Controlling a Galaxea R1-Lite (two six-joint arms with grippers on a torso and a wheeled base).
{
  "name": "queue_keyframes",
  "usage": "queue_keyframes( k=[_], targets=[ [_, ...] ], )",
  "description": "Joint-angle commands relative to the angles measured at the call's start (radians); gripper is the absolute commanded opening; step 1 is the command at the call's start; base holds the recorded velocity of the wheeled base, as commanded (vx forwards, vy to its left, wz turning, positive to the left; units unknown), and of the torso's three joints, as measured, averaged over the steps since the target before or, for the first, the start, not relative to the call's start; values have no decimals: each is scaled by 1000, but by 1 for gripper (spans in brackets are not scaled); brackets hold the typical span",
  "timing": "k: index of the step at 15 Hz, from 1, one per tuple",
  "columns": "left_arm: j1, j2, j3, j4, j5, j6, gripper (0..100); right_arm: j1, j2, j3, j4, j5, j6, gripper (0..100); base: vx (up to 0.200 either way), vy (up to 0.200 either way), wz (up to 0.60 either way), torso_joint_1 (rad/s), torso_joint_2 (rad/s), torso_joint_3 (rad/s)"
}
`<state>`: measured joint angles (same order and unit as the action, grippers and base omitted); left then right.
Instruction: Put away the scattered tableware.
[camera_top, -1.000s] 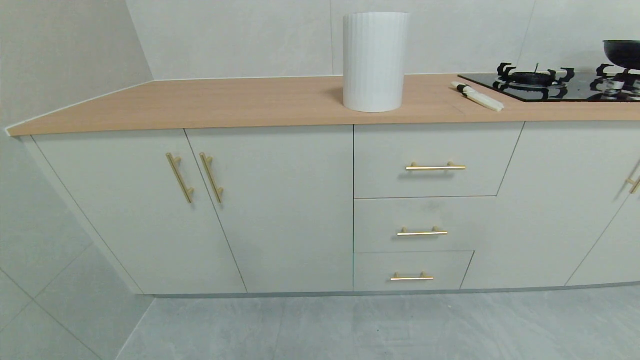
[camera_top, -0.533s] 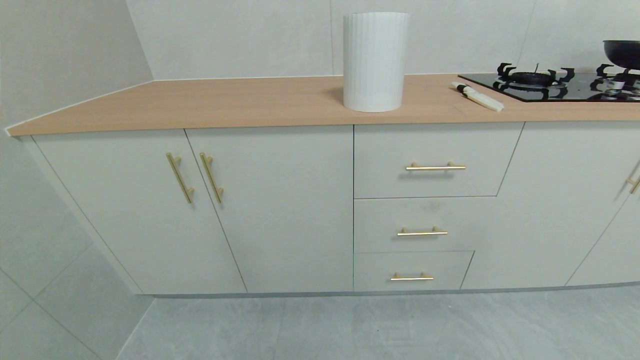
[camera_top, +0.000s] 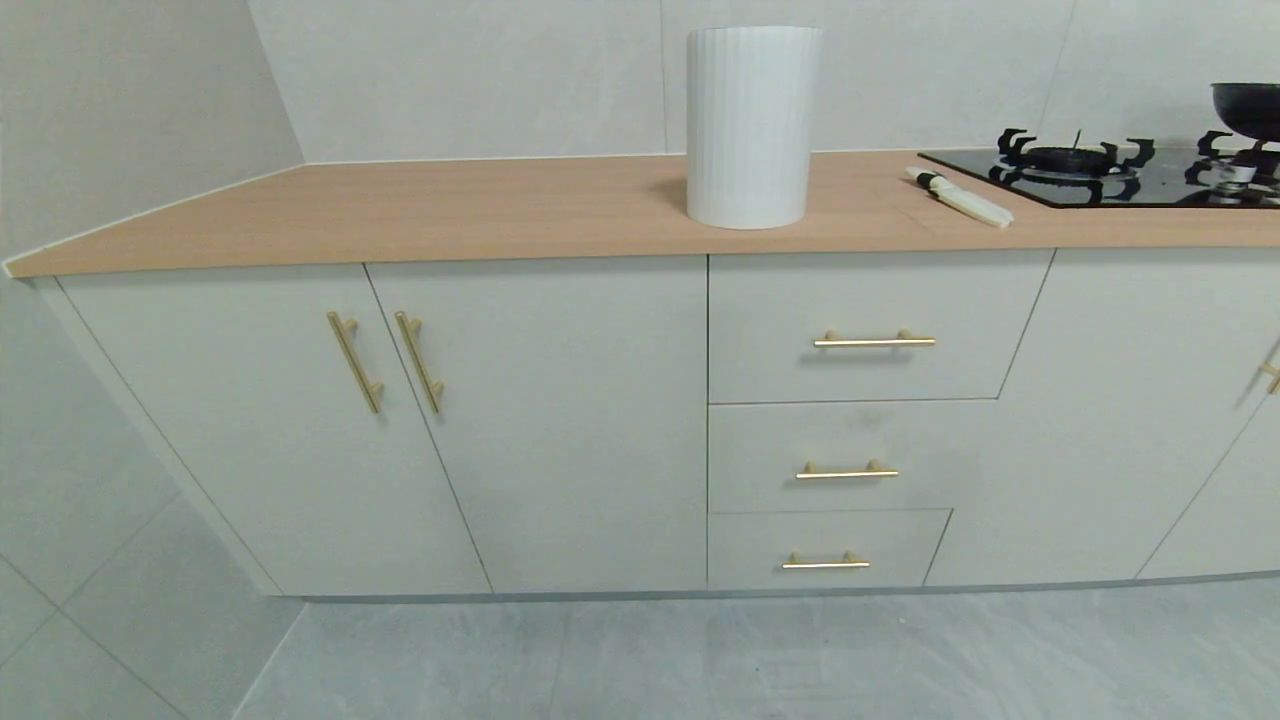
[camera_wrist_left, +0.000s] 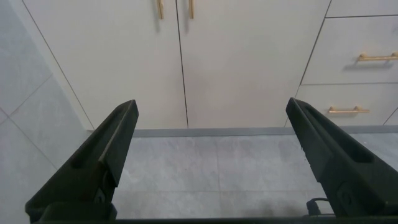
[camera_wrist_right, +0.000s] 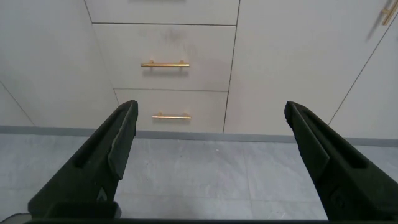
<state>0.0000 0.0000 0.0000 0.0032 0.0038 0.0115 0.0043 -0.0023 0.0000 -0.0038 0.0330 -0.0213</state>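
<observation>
The countertop (camera_top: 450, 210) is a warm wood-look slab, smooth and matte, sitting on pale grey flat-front cabinets. There's a pair of doors (camera_top: 250, 430) with slim brass bar handles, and next to them a stack of three drawers (camera_top: 870, 300), each with a thin brass bar across it. A tall white cylinder (camera_top: 750, 125) with fine vertical ribs stands upright on the counter above the drawers. The tableware is a long pale utensil (camera_top: 958, 195) with a dark band near one end, lying flat on the wood between the cylinder and the glossy black glass hob (camera_top: 1150, 180), just beside the hob's edge. A black pan (camera_top: 1248, 105) sits on the far burner. The floor (camera_top: 700, 660) is big grey tiles.

The left gripper (camera_wrist_left: 211, 107) hangs low over the floor facing the doors, its black wedge-shaped fingers spread wide and holding nothing. The right gripper (camera_wrist_right: 209, 109) is spread just as wide and bare, low in front of the lower drawers.
</observation>
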Motion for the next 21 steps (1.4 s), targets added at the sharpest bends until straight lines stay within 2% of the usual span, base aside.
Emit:
queue_keyframes(
  k=[1, 19, 21],
  targets=[
    [0, 0, 0, 0, 1, -1, 100, 0, 2, 0, 1, 1, 0, 100, 200, 0, 0, -2, 7, -2],
    [0, 0, 0, 0, 1, -2, 100, 0, 2, 0, 1, 1, 1, 100, 200, 0, 0, 2, 2, 6],
    [0, 0, 0, 0, 1, -2, 100, 0, 2, 0, 1, 1, 1, 100, 0, 0, 0, 0, 0, 0]
  ],
)
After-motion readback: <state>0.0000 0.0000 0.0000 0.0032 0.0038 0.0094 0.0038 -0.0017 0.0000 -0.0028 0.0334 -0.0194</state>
